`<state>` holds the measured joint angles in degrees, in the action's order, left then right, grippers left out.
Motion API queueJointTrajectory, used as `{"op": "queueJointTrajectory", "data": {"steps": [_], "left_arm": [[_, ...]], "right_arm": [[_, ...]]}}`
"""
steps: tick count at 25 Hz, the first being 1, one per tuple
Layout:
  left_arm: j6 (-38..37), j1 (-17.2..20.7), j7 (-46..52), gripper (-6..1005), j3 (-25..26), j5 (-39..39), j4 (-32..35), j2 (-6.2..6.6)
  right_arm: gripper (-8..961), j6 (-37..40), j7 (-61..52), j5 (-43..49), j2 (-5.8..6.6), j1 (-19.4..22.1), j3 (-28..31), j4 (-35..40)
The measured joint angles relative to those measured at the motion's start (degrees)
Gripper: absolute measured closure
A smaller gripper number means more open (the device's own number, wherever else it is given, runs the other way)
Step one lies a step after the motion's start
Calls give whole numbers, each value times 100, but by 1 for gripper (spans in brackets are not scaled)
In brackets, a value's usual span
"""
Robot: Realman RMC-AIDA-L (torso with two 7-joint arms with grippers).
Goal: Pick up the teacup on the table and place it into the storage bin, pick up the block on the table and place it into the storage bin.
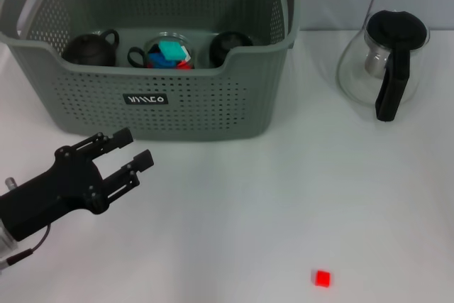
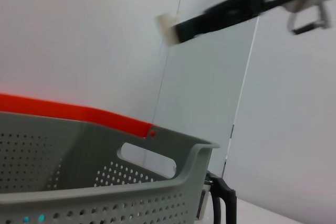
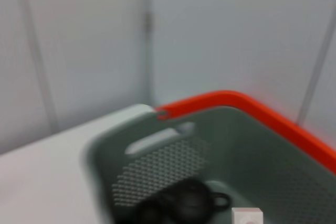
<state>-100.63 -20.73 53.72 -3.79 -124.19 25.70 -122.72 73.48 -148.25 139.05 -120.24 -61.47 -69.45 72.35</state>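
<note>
The storage bin (image 1: 213, 104) stands at the back left of the table. Inside it are two black round teacups (image 1: 91, 49) (image 1: 230, 46) and a glass cup of coloured blocks (image 1: 170, 52). A small red block (image 1: 322, 278) lies on the table at the front right. My left gripper (image 1: 135, 147) is open and empty, low in front of the bin's left half. My right gripper (image 2: 167, 28) shows only in the left wrist view, high above the bin (image 2: 131, 192). The right wrist view looks down into the bin (image 3: 210, 129) at a black teacup (image 3: 191, 201), with a pale block-like thing (image 3: 247, 216) held in my right gripper.
A glass kettle (image 1: 386, 62) with a black lid and handle stands at the back right. White table surface (image 1: 284, 196) spreads between the bin, the kettle and the red block.
</note>
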Motion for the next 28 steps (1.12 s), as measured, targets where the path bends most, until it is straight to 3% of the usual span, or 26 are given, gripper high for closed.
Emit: {"op": "queueJointTrajectory", "data": {"steps": [8, 16, 28], "left_arm": [[-10, -8, 7, 459, -5, 0, -17, -12], [43, -9, 7, 459, -9, 0, -47, -12], [128, -19, -12, 460, -8, 0, -65, -6]], "right_arm": [[661, -1363, 12, 672, 1, -1225, -2, -2256], [643, -2520, 340, 603, -54, -1699, -195, -3771], [617, -2712, 372, 276, -49, -1805, -618, -4114]]}}
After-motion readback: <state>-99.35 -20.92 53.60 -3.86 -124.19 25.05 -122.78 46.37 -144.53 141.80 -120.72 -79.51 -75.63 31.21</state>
